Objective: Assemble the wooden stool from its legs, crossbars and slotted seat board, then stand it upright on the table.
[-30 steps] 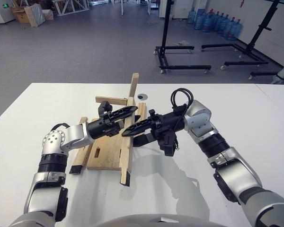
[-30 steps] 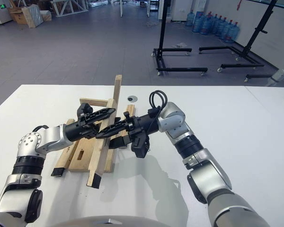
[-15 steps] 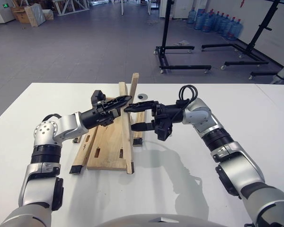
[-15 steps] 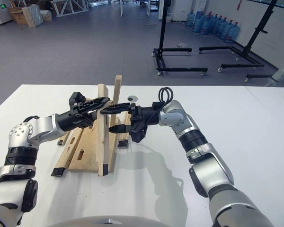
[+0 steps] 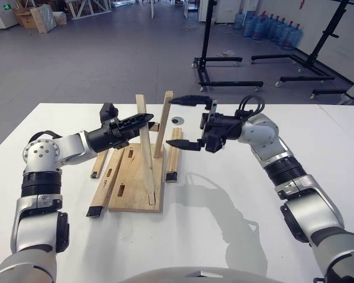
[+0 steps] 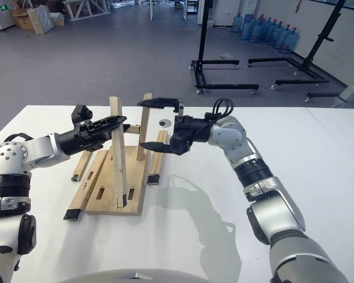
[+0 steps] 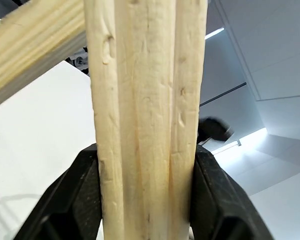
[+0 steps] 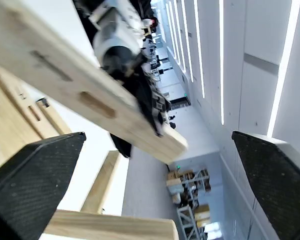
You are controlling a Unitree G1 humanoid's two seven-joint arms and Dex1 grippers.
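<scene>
Seat board (image 5: pixel 133 191) flat on table (image 5: pixel 236 236), near leg (image 5: pixel 146 154) and far leg (image 5: pixel 163 121) standing, loose legs (image 5: pixel 173 154) alongside.

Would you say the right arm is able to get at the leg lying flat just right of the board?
Probably yes. The right end effector is open and hangs high above the level of the flat leg, with nothing between them; the left end effector holds its upright leg clear to the side.

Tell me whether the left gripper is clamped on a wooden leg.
Yes, the left gripper has a black finger pressed against each side of the wooden leg, with no gap showing.
</scene>
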